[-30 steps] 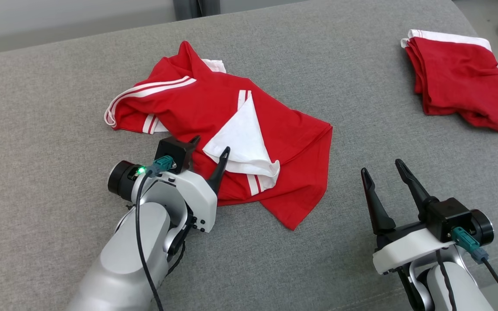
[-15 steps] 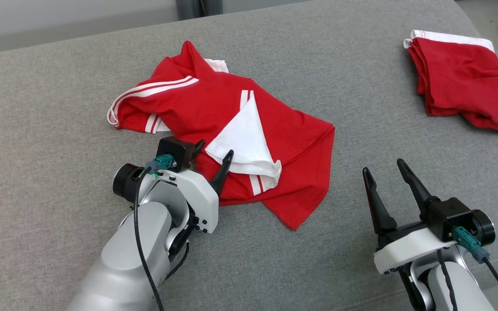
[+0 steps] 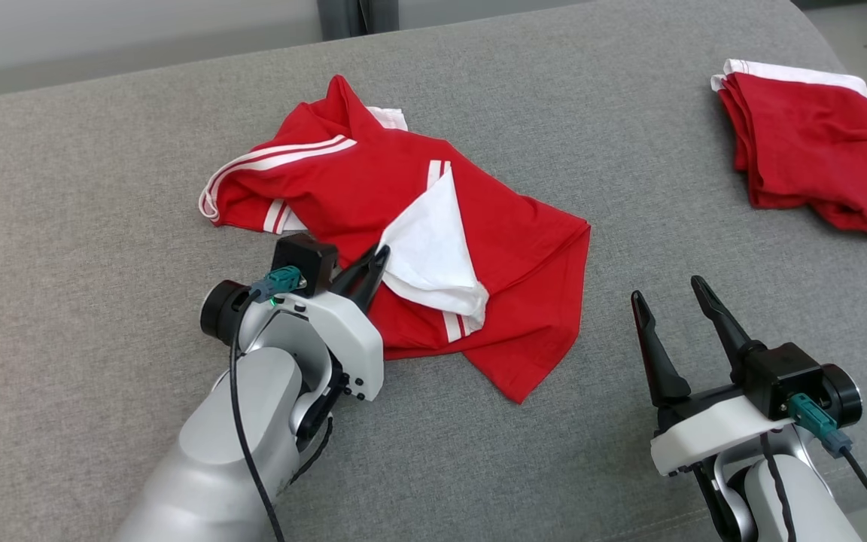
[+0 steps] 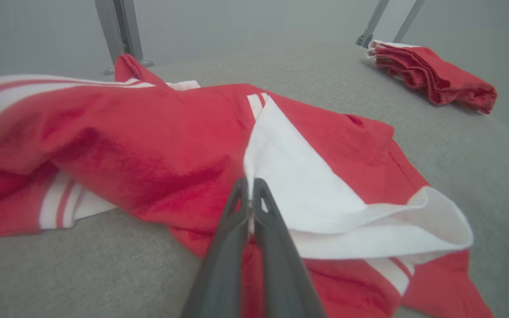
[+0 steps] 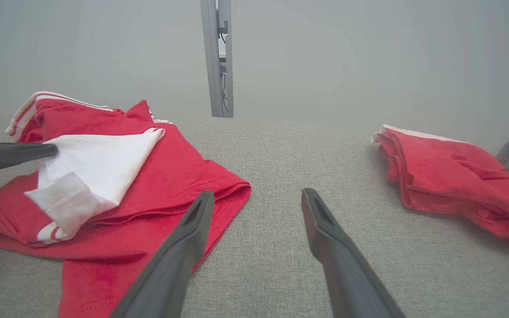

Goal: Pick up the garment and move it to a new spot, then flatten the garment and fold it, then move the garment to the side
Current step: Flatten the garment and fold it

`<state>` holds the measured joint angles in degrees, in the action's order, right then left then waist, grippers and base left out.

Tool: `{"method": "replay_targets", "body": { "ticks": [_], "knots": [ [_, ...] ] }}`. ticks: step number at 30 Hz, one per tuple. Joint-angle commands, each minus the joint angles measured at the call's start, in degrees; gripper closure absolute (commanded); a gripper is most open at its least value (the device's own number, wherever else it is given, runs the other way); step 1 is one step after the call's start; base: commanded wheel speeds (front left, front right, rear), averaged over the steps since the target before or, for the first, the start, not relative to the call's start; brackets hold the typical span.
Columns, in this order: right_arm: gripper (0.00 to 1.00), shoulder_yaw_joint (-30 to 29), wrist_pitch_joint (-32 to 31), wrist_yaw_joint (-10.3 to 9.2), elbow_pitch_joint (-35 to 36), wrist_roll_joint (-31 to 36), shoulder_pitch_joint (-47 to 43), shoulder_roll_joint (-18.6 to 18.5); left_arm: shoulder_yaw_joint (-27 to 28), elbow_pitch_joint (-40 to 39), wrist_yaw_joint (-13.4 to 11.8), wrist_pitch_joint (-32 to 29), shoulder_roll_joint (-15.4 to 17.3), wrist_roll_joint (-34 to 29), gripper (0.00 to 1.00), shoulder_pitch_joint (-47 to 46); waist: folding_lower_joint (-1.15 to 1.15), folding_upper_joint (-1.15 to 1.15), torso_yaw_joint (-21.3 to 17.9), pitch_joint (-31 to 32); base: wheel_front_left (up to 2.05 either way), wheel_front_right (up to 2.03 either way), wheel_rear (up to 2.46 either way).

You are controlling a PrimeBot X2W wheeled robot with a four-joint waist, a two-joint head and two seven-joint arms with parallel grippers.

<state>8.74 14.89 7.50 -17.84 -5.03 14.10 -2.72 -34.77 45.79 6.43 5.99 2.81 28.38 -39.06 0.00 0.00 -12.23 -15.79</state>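
The left gripper [image 3: 375, 260] is pinched closed on an edge of the white flap [image 3: 431, 248] of the crumpled red striped jersey garment [image 3: 343, 188] at the middle of the grey woven cushion [image 3: 65, 226], light, limp cloth likely to drape, while the right gripper [image 3: 665, 288] stands wide apart, empty.

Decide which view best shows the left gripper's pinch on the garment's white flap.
The left wrist view: the left gripper grips the white flap at its edge, close up. The head view shows the pinch smaller, from above; the right wrist view shows the fingers side-on, meeting the flap.
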Motion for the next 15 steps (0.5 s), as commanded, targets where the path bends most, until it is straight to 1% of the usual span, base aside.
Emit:
{"method": "replay_targets", "body": {
  "ticks": [1,5,8,12,15],
  "knots": [
    [0.0,-0.1,0.3,0.0,-0.1,0.1,0.0,-0.2,0.3,0.0,-0.5,0.9,0.3,0.5,1.0,-0.9,0.0,0.0,0.1,0.1,0.0,0.0,0.0],
    [0.0,0.2,0.3,0.0,-0.4,0.2,-0.5,-0.2,1.0,-0.7,-1.9,4.3,0.2,0.2,1.0,-1.5,0.0,0.0,0.5,0.7,0.0,0.0,0.0],
    [0.0,2.7,0.3,0.0,-1.5,-1.2,-1.0,-0.3,1.8,-1.6,-3.3,6.4,0.3,0.4,1.0,-1.2,0.0,0.0,1.0,1.3,0.0,0.0,0.0],
    [0.0,10.1,-0.8,0.0,-2.7,-3.7,-1.8,-2.8,2.3,-2.9,-4.6,7.8,0.3,0.7,1.0,0.0,0.0,0.0,1.8,2.1,0.0,0.0,0.0],
    [0.0,14.5,-1.9,0.0,-2.9,-4.5,-1.7,-5.4,1.8,-3.8,-4.7,8.3,0.3,1.3,1.0,0.7,0.0,0.0,2.6,2.5,0.0,0.0,0.0]
  ]
}}
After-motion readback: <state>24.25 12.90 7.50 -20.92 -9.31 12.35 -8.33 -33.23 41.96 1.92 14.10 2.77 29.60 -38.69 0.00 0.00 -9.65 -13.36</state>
